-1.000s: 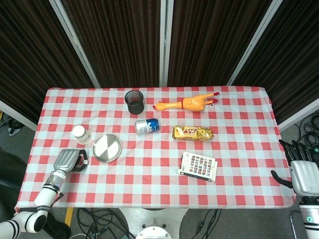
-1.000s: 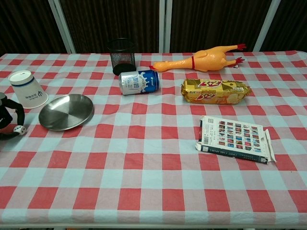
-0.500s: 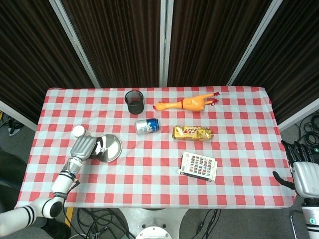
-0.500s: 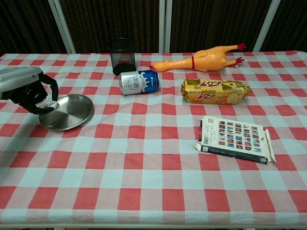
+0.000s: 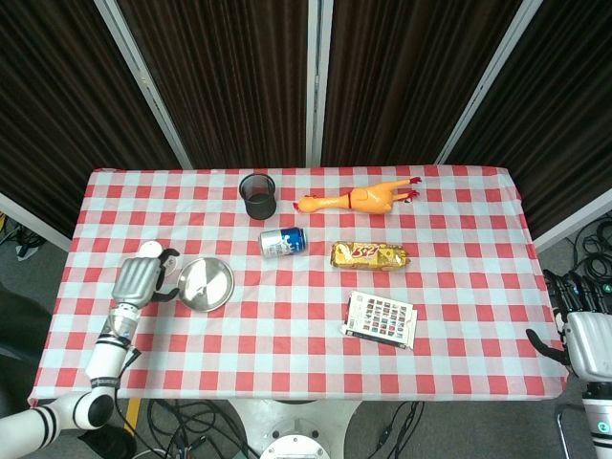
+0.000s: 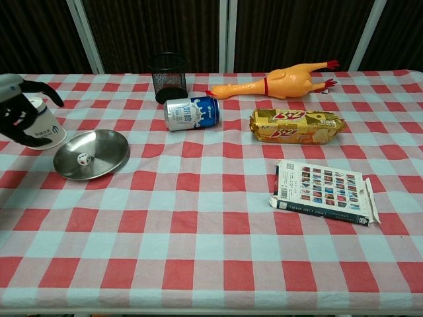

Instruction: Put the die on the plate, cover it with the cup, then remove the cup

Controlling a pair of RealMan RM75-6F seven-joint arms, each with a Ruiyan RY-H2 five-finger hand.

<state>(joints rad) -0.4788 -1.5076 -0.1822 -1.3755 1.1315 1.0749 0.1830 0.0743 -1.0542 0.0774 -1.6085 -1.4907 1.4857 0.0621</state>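
Resting near the middle of the plate [image 6: 106, 142], the die [image 6: 83, 159] is small, hard and light, no longer needing a grip. The cup [image 6: 45, 127], upside down just left of the plate, looks like thin paper: light, easily crushed, best taken around its side wall with gentle pressure. The left hand [image 6: 18, 113] is open beside the cup, not around it. Half a second ago that hand held the die over the plate. The right hand [image 5: 585, 337] hangs off the desk [image 6: 218, 218] edge, fingers loosely apart, empty.
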